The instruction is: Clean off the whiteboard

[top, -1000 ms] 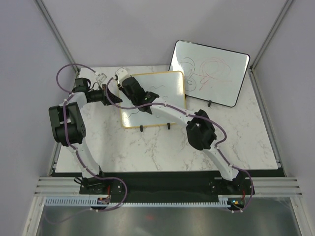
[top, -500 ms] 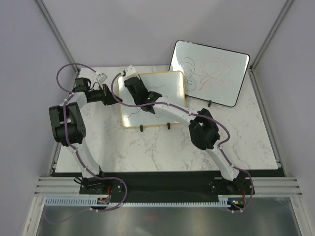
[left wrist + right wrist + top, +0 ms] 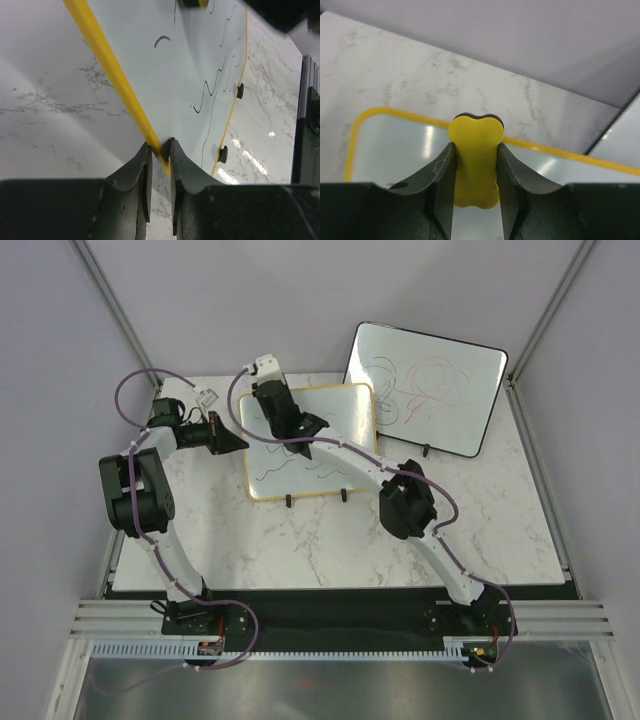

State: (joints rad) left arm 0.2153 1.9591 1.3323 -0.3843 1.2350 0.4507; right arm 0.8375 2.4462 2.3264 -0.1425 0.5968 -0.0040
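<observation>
Plainly, the whiteboard sits on the desk, left of centre and in front of a larger black-framed board. We judge it light, thin and stiff, with a slick face and small black feet. Under a wiping push it would likely skid or tip, so the yellow frame seems the sensible place to hold it. The left jaws are closed on that frame at the board's left edge. The right jaws grip a yellow bone-shaped eraser near the far left corner. Black wavy lines remain on the face. From above, the right arm covers the eraser and part of the board. From the wrist view we cannot tell whether the pad touches the surface.
</observation>
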